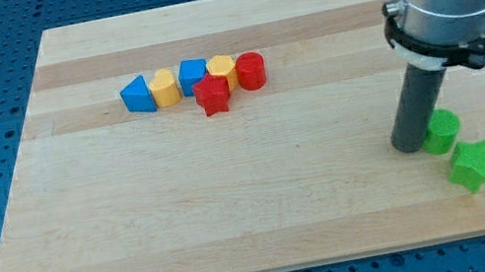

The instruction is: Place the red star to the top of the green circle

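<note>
The red star point(212, 94) lies in the upper middle of the wooden board point(237, 217), at the bottom edge of a row of blocks. The green circle point(442, 131) lies at the view's right. My tip point(411, 145) rests on the board touching the green circle's left side, far to the right of the red star. A green star point(474, 165) lies just below and right of the green circle.
The row by the red star holds a blue triangle-like block point(136, 96), a yellow block point(164, 89), a blue block point(192, 73), a second yellow block point(221, 67) and a red cylinder point(251, 70). The board's right edge is close to the green blocks.
</note>
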Controlling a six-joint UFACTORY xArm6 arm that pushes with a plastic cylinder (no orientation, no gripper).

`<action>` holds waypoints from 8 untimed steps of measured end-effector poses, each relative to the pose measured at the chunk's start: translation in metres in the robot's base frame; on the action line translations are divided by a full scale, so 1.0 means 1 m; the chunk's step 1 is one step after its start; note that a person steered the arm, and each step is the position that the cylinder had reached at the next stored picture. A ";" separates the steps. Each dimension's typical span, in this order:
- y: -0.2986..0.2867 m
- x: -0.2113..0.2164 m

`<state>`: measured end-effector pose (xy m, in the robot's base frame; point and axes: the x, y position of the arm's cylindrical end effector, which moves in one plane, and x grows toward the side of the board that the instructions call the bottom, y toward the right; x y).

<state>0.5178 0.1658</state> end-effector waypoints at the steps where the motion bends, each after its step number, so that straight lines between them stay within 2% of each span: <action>1: 0.006 0.000; 2: -0.009 -0.001; 4: -0.141 -0.012; 6: -0.254 -0.046; 7: -0.281 -0.074; 8: -0.282 -0.107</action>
<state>0.4109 -0.1158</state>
